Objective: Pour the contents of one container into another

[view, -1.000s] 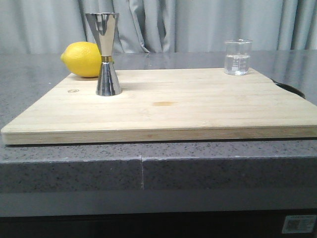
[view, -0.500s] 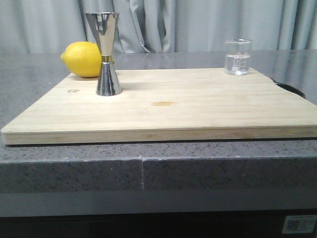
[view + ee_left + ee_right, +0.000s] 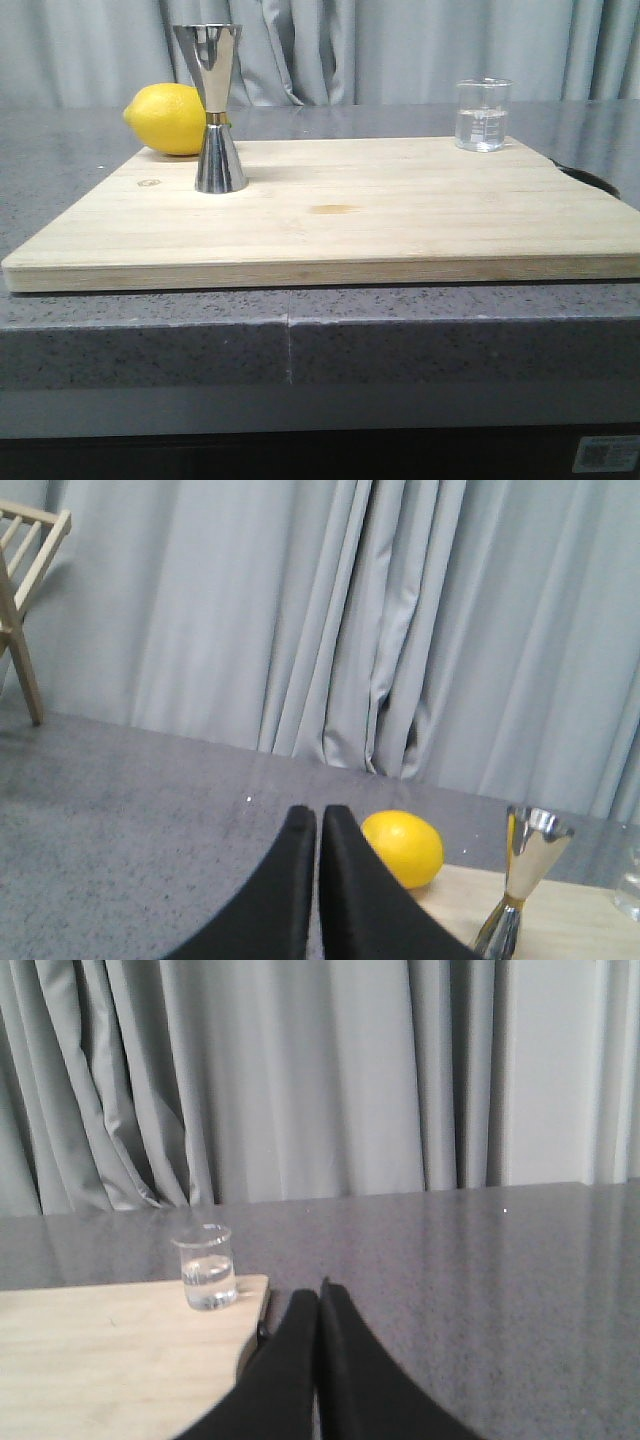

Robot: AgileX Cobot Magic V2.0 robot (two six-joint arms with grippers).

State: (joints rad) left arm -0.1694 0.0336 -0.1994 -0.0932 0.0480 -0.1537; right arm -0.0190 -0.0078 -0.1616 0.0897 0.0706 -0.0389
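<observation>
Both end effectors, left (image 3: 319,820) and right (image 3: 318,1300), were pinched closed and empty, with bare worktop (image 3: 480,1260) between the right one and the beaker (image 3: 208,1268) at the board's (image 3: 100,1360) corner.

No legible text anywhere: beaker (image 3: 483,115) has white graduation marks too small to read, sticker (image 3: 606,452) on the dark panel under the worktop (image 3: 300,340) at front view's lower right is blurred, small round mark (image 3: 148,183) on the cutting board (image 3: 330,225) is unreadable.
</observation>
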